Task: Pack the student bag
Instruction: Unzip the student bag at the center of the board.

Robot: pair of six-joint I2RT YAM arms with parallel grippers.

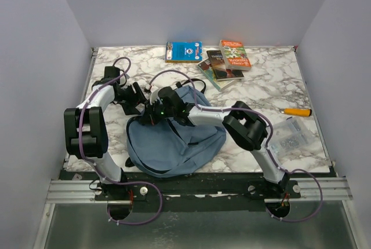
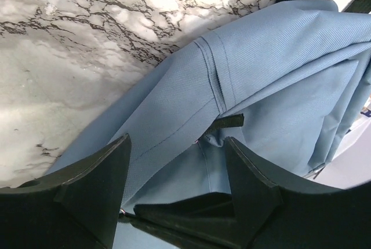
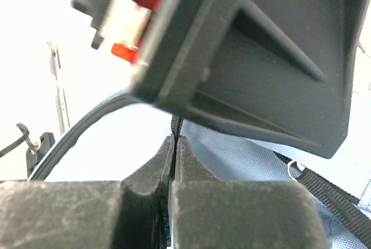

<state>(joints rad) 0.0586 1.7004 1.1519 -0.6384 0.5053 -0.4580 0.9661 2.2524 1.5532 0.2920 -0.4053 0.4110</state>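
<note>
Student bag (image 1: 174,147) lies slumped on the marble worktop (image 1: 264,90), close to the near edge and about midway between its left and right edges, just ahead of your two arm bases. Its black straps trail from its far side toward the middle of the worktop.

Your left gripper (image 2: 177,171) hangs over the bag's far left part with its jaws standing well apart. Blue fabric and a seam show in the gap between the fingers (image 2: 95,188), along with a short black tab (image 2: 229,121). You cannot tell from these views whether the fingers touch the cloth.

Your right gripper (image 3: 174,147) sits right beside the left one, over the top of the bag. Its jaws are pressed together, and a thin black strip (image 3: 175,124) of the student bag comes up from between them.

Along the far edge, a blue book (image 1: 184,51) lies left of a loose pile of books (image 1: 226,62). Near the right edge, an orange-handled tool (image 1: 297,112) lies just beyond a clear packet (image 1: 287,135).
</note>
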